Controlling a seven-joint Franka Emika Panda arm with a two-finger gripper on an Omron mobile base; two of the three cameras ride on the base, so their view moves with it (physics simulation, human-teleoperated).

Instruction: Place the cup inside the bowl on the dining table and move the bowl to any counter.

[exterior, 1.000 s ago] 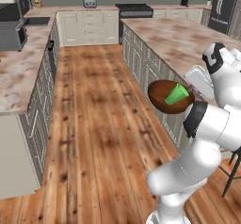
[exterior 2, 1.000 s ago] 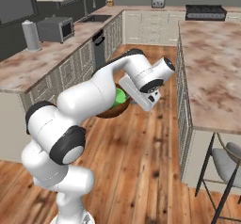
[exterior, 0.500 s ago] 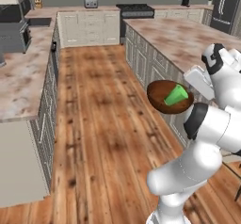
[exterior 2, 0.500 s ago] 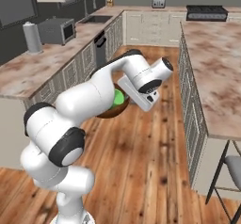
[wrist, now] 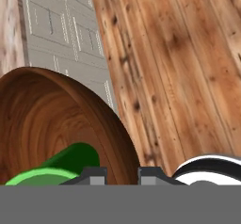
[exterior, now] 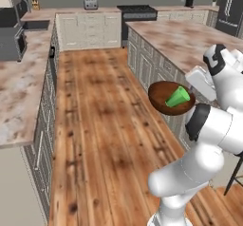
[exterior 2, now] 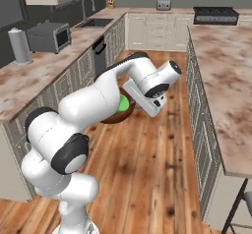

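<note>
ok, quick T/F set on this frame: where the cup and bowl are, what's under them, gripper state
1. The cup lies on its side inside the bowl. True.
2. The bowl rests on the dining table. False: it is held up in the air over the wood floor, beside the kitchen island.
3. The gripper is shut on the bowl's rim. True.
4. The cup is red. False: it is bright green.
5. A microwave sits on the counter. True.
6. The bowl is upside down. False: its hollow faces up and holds the cup.
</note>
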